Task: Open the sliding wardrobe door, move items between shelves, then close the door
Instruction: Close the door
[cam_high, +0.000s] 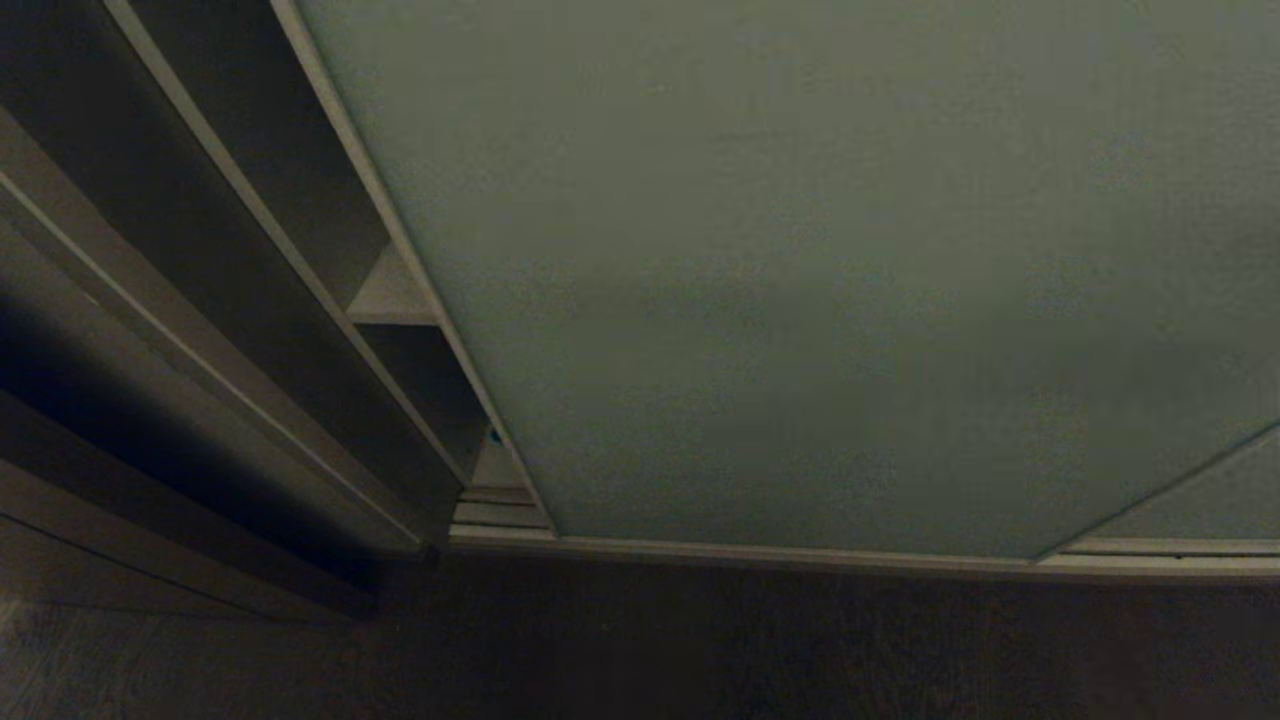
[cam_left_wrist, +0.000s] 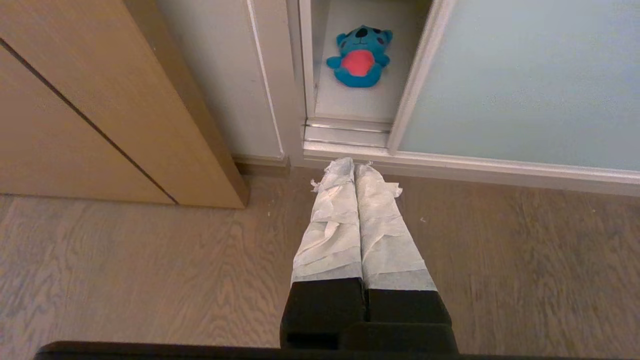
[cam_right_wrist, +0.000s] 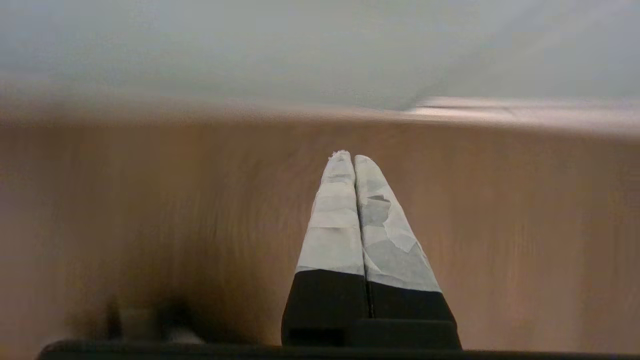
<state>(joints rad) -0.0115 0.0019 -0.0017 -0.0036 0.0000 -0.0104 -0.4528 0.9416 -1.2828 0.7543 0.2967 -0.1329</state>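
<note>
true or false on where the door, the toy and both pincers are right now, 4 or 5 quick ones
1. The door fully covers the wardrobe. False: a narrow gap remains at its edge.
2. A blue bear lies on the bottom shelf in that gap. True.
3. The left pincer holds the bear. False: it is shut and empty, over the floor.
4. The right pincer is shut with nothing in it. True.
5. Both arms show in the head view. False: neither does.

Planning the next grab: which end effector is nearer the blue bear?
Left. The left end effector hangs above the floor just outside the gap where the blue bear lies; the right end effector faces only floor and door.
</note>
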